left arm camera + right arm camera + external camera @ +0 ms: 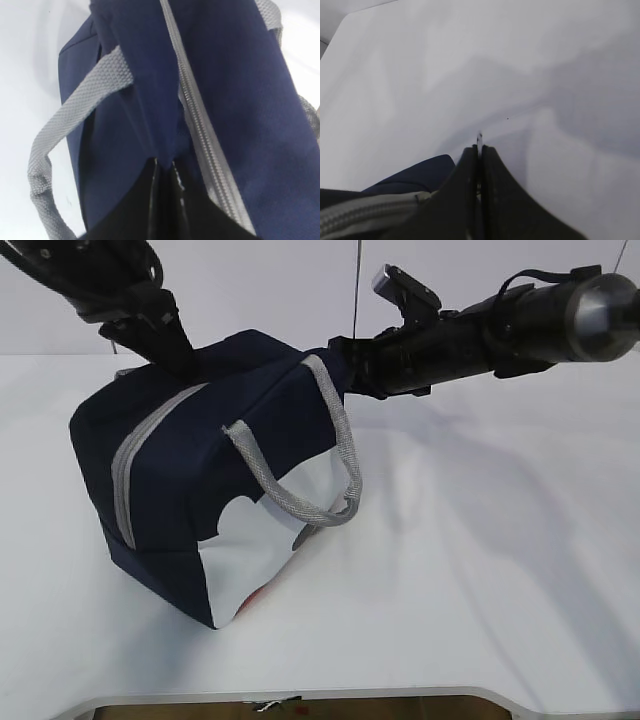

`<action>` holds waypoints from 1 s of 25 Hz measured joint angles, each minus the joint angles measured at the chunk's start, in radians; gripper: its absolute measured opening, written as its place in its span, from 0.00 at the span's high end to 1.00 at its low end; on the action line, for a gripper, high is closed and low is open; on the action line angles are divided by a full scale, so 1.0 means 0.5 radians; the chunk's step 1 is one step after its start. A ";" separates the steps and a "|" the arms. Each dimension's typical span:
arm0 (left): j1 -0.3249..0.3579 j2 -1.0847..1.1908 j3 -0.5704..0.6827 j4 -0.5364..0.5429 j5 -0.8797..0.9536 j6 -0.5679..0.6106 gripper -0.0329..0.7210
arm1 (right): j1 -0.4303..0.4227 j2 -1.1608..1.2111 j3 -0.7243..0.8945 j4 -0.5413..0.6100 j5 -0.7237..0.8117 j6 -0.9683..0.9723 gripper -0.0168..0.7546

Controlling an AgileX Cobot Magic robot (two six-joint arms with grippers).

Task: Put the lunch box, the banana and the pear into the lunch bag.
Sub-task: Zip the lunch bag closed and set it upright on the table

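Lunch bag zipped, contents hidden; left fingers cut off btm.

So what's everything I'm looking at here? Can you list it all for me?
bag: one, navy blue with a white side panel, tilted on the table at left of the exterior view
zipper: one, grey, running along the bag's top, looks shut along the part in view
handles: two, grey webbing, one looping over the white panel, one on the bag's other side
table: one, white, under the bag
left gripper: one, black, fingers together, pinching the bag's fabric beside the zipper
right gripper: one, black, fingers together at the bag's far end; what it pinches is too small to tell
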 joint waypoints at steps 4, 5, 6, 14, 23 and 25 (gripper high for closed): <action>0.000 0.000 0.000 -0.003 0.000 0.003 0.95 | 0.000 0.005 -0.056 0.000 -0.044 0.000 0.95; 0.000 0.000 0.000 -0.003 0.000 0.003 0.95 | 0.000 0.005 -0.066 0.000 -0.049 0.000 0.95; 0.000 0.000 0.000 -0.003 0.004 0.003 0.95 | 0.000 0.005 -0.075 0.000 -0.053 0.000 0.93; 0.000 0.000 0.000 -0.012 0.003 0.003 0.95 | -0.003 -0.035 -0.077 -0.001 -0.057 0.000 0.56; 0.000 0.000 0.000 -0.028 0.008 -0.053 0.74 | -0.003 -0.205 -0.098 -0.001 -0.094 -0.339 0.43; 0.000 0.000 0.000 -0.028 0.016 -0.072 0.64 | -0.003 -0.261 -0.101 -0.001 -0.101 -0.428 0.43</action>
